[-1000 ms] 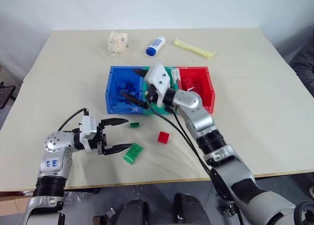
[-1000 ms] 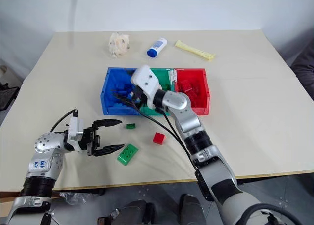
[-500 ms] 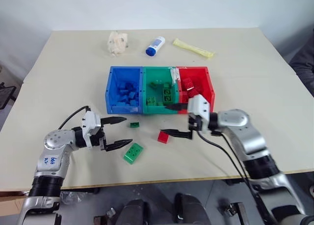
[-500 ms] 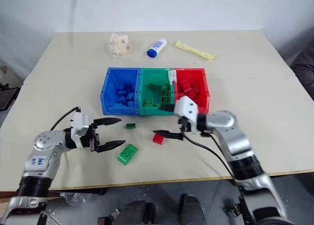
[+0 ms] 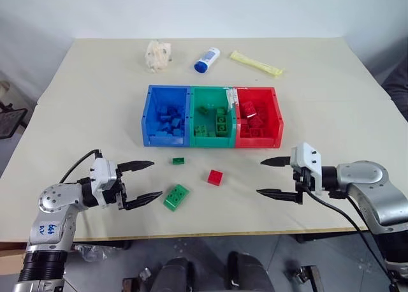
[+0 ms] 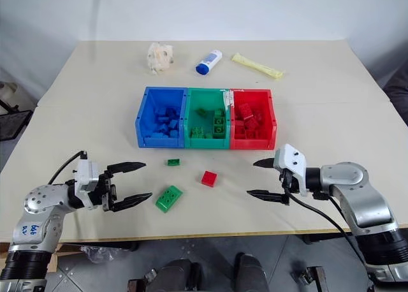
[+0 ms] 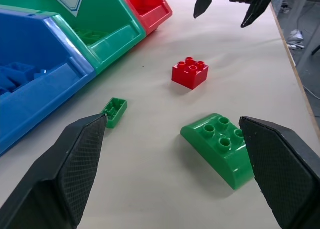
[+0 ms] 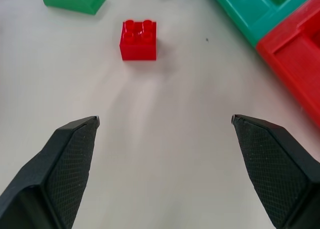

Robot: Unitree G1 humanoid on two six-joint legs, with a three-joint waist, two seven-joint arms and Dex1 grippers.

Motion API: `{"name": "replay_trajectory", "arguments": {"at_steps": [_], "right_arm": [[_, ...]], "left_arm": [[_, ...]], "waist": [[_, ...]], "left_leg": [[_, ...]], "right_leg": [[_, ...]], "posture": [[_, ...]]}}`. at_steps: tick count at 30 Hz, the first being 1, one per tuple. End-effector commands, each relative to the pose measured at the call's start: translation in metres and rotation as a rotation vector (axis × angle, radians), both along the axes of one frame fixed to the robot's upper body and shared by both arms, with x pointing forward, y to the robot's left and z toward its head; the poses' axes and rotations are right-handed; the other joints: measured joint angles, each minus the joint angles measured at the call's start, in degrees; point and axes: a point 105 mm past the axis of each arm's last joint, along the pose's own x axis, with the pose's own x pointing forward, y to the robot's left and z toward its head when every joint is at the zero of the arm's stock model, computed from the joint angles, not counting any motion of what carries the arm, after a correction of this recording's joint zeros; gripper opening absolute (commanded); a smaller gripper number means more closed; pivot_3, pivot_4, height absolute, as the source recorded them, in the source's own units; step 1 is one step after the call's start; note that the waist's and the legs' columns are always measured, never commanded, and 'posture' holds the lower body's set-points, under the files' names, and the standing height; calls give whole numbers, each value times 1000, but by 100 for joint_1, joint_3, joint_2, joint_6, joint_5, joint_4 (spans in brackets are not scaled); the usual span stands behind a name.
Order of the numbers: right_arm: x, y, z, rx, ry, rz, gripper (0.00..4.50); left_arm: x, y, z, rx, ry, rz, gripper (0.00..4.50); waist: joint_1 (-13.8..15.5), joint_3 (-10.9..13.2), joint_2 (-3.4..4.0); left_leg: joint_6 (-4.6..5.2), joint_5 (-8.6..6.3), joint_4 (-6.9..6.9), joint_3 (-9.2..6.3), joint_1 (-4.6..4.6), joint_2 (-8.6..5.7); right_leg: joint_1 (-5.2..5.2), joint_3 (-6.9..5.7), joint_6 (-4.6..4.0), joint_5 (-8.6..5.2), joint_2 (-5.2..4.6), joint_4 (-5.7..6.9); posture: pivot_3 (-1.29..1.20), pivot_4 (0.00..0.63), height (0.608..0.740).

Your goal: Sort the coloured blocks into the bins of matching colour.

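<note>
Three joined bins stand mid-table: blue point(image 5: 164, 141), green point(image 5: 212, 142) and red point(image 5: 258, 143), each holding bricks of its own colour. On the table in front of them lie a small green brick point(image 5: 178, 160), a red brick point(image 5: 215, 177) and a larger green brick point(image 5: 176, 197). My left gripper point(image 5: 157, 178) is open and empty, just left of the larger green brick point(image 7: 220, 148) and pointing at it. Right of the red brick point(image 8: 138, 39), my right gripper point(image 5: 259, 177) is open and empty, a short way off and facing it.
Along the table's far side lie a crumpled pale wad point(image 5: 157, 55), a white bottle with a blue cap point(image 5: 206, 59) and a yellow packet point(image 5: 255, 62). The table's front edge runs just below both grippers.
My right arm has swung away from over the blue and green bins, rightward and down to the front right of the table, still open. The left gripper drew back slightly.
</note>
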Motion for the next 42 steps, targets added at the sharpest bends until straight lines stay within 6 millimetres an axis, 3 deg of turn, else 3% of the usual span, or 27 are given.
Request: {"name": "replay_trajectory", "arguments": {"at_steps": [1, 10, 14, 20, 21, 24, 31, 39, 42], "right_arm": [[-2, 7, 12, -11, -39, 1, 4437], [19, 61, 4, -2, -49, -10, 4437], [25, 97, -2, 17, -52, 49, 4437], [31, 117, -14, 4, -54, 67, 4437], [31, 118, -15, 4, -54, 71, 4437], [22, 121, -15, 12, -49, 98, 3830], [20, 115, -6, 37, -78, 65, 1523], [26, 99, 31, 147, -139, -14, 1443], [50, 68, 63, 195, -221, -178, 1443]], "left_arm": [[0, 4, 9, 0, -41, -10, 4500], [-2, 0, 3, 5, -16, -41, 4500], [-3, 1, 1, 0, -11, -35, 4500], [-5, -2, 0, -7, -14, -38, 4500], [-5, -2, 0, -8, -13, -39, 4500], [-5, -2, -1, -8, -14, -39, 4500], [-3, -6, -2, -5, -13, -61, 4500], [5, -9, 0, -6, -17, -70, 4500], [8, -10, 0, -6, -14, -73, 4500]], "waist": [[-5, 0, 0], [-29, 1, 2], [-20, 1, 2], [-19, 1, 2], [-24, 1, 2], [-27, 1, 2], [-18, 1, 2], [-20, 1, 3], [-22, 2, 3]], "left_leg": [[0, 0, 0, 0, 0, 0], [-5, -2, -4, 2, 0, 8], [-4, -2, -3, 2, -4, 1], [-2, -1, -2, -1, -3, -5], [-2, 0, -2, -1, -3, -6], [-2, 0, -2, 0, -3, -4], [-2, 0, -2, 0, -3, -3], [-2, 0, -2, 1, -2, -4], [-1, 0, -2, 1, -1, -4]], "right_leg": [[0, 0, 0, 0, 0, 0], [-8, -1, -2, -1, 12, 1], [-8, -7, -2, -1, 24, 2], [-8, -19, -2, -1, 28, 12], [-9, -23, -2, -1, 28, 12], [-9, -32, -2, -1, 30, 14], [-9, -44, -2, -1, 31, 14], [-10, -45, -2, -1, 31, 16], [-9, -46, -2, -1, 32, 17]], "posture": [[0, 150, 740], [0, 150, 740], [0, 150, 740], [0, 150, 740], [0, 150, 740], [0, 150, 740], [0, 150, 740], [0, 150, 740], [0, 150, 740]]}}
